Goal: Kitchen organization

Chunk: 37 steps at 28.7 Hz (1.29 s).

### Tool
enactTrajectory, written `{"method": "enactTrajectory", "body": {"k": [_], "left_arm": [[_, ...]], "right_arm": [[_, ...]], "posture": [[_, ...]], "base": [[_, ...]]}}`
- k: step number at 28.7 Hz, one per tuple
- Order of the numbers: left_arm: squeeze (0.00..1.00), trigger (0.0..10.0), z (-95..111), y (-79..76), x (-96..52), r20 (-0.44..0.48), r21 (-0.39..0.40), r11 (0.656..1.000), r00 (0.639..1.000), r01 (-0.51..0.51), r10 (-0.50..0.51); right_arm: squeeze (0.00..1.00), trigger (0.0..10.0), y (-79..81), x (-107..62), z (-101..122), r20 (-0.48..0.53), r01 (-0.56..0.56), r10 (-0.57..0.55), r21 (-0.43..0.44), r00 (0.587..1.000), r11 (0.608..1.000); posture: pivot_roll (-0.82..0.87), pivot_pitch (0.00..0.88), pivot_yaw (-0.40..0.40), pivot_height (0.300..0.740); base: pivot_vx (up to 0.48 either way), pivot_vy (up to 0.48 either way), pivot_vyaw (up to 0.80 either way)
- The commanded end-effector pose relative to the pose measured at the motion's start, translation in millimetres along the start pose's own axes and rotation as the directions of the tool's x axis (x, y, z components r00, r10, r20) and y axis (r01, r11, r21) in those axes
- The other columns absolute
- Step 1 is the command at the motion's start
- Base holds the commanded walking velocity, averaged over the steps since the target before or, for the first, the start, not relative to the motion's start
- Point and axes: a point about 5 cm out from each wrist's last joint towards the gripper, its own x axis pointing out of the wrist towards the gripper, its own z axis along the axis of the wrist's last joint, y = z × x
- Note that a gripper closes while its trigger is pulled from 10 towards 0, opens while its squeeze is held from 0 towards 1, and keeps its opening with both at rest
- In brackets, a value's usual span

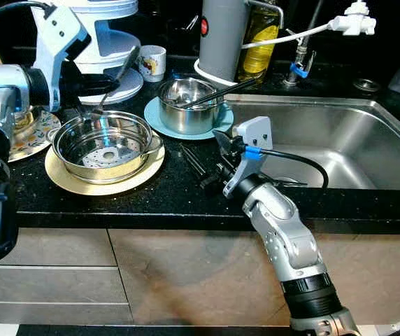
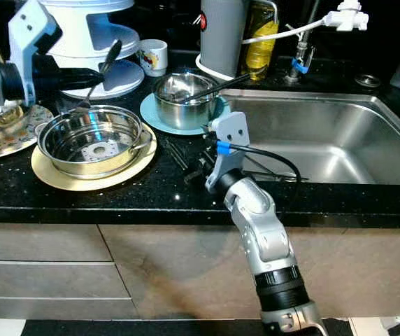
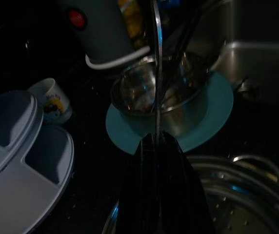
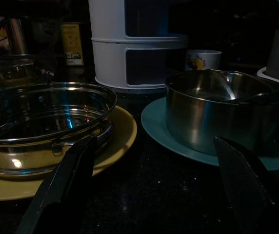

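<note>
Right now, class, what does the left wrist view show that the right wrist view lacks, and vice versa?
Left wrist view: the sink and the left claw shut on a thin utensil. Right wrist view: the yellow plate and the open right claw. Both: the steel bowl on its teal plate, and the cartoon cup.

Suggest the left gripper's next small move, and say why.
Probably carry the utensil to the robot's right, toward the steel bowl: the left gripper is shut on it above the steamer pan, and the bowl already holds other utensils.
</note>
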Motion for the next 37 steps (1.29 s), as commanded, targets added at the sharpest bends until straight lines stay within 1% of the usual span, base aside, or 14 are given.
{"method": "enactTrajectory", "body": {"k": [1, 4, 6, 11, 12, 13, 14, 15, 21, 24, 27, 28, 35, 37], "left_arm": [[0.0, 0.0, 16.6, 2.7, 3.5, 0.117, -0.025, 1.0, 0.993, -0.016, 0.019], [0.0, 0.0, 38.6, 10.3, 12.0, 0.29, -0.1, 0.978, 0.935, -0.184, 0.206], [0.0, 0.0, 46.7, 17.8, 11.7, 0.351, -0.207, 0.932, 0.866, -0.298, 0.356], [0.0, 0.0, 47.9, 16.6, 18.4, 0.411, -0.332, 0.878, 0.785, -0.344, 0.463], [0.0, 0.0, 43.4, 14.6, 22.3, 0.421, -0.418, 0.816, 0.711, -0.4, 0.564], [0.0, 0.0, 43.4, 14.6, 22.3, 0.421, -0.418, 0.816, 0.711, -0.4, 0.564], [0.0, 0.0, 37.9, 11.7, 24.7, 0.418, -0.475, 0.774, 0.667, -0.418, 0.617], [0.0, 0.0, 33.7, 7.7, 28.0, 0.412, -0.493, 0.761, 0.657, -0.422, 0.632], [0.0, 0.0, 28.5, -17.4, 45.4, 0.427, -0.433, 0.807, 0.697, -0.402, 0.576], [0.0, 0.0, 27.5, -44.7, 56.9, 0.385, -0.241, 0.865, 0.775, -0.44, 0.502], [0.0, 0.0, 28.0, -59.2, 60.8, 0.374, -0.164, 0.89, 0.808, -0.426, 0.456], [0.0, 0.6, 24.0, -73.3, 63.5, 0.337, -0.078, 0.909, 0.847, -0.41, 0.411], [0.0, 0.7, 7.5, -96.5, 59.2, 0.283, -0.024, 0.939, 0.899, -0.342, 0.335], [0.0, 0.0, 4.3, -101.4, 56.4, 0.268, -0.062, 0.942, 0.903, -0.33, 0.334]], "right_arm": [[0.0, 10.0, 0.5, 0.0, 0.9, 0.008, -0.005, 0.005, 0.013, 1.0, 1.0], [0.0, 10.0, 1.0, 0.3, 1.7, 0.013, -0.005, 0.005, 0.016, 1.0, 1.0], [0.0, 10.0, 1.9, 0.2, 1.9, 0.015, -0.001, 0.001, 0.019, 1.0, 1.0], [0.0, 10.0, 2.8, -1.9, 2.0, 0.018, 0.014, -0.014, 0.035, 1.0, 0.999], [0.0, 10.0, 3.6, -2.7, 1.2, 0.018, 0.027, -0.028, 0.047, 0.999, 0.999], [0.0, 10.0, 3.6, -2.7, 1.2, 0.018, 0.027, -0.028, 0.047, 0.999, 0.999], [0.0, 10.0, 4.5, -3.2, 0.9, 0.02, 0.036, -0.037, 0.054, 0.999, 0.998], [0.0, 10.0, 5.0, -3.0, 1.1, 0.023, 0.043, -0.044, 0.063, 0.999, 0.997], [0.0, 10.0, 6.4, -3.4, 0.7, 0.025, 0.058, -0.06, 0.083, 0.998, 0.995], [0.0, 10.0, 7.7, -4.3, 0.2, 0.023, 0.063, -0.066, 0.087, 0.998, 0.994], [0.0, 10.0, 7.7, -5.2, 0.3, 0.022, 0.066, -0.069, 0.087, 0.997, 0.994], [0.0, 10.0, 5.7, -6.0, 0.5, 0.021, 0.073, -0.075, 0.084, 0.997, 0.994], [0.0, 10.0, 3.9, -6.5, 0.0, 0.018, 0.078, -0.079, 0.08, 0.997, 0.994], [0.0, 10.0, 3.9, -6.8, -0.4, 0.016, 0.077, -0.079, 0.078, 0.997, 0.994]], "posture": [[0.07, 0.202, -0.027, 0.74], [0.07, 0.2, -0.024, 0.74], [0.06, 0.198, -0.025, 0.74], [0.06, 0.199, -0.022, 0.74], [0.07, 0.199, -0.024, 0.74], [0.07, 0.199, -0.024, 0.74], [0.06, 0.201, -0.03, 0.74], [0.06, 0.201, -0.03, 0.74], [0.07, 0.207, -0.031, 0.74], [0.07, 0.214, -0.032, 0.74], [0.07, 0.215, -0.031, 0.74], [0.07, 0.218, -0.032, 0.74], [0.07, 0.218, -0.032, 0.74], [0.08, 0.226, -0.031, 0.74]], "base": [[0.0, 0.0, 0.0], [0.0, 0.0, 0.0], [0.0, 0.0, 0.0], [0.0, 0.0, 0.0], [0.0, 0.0, 0.0], [0.0, 0.0, 0.0], [0.0, 0.0, 0.0], [0.0, 0.0, 0.0], [0.0, 0.0, 0.0], [0.0, 0.0, 0.0], [0.0, 0.0, 0.0], [0.0, 0.0, 0.0], [0.0, 0.0, 0.0], [0.0, 0.0, 0.0]]}}
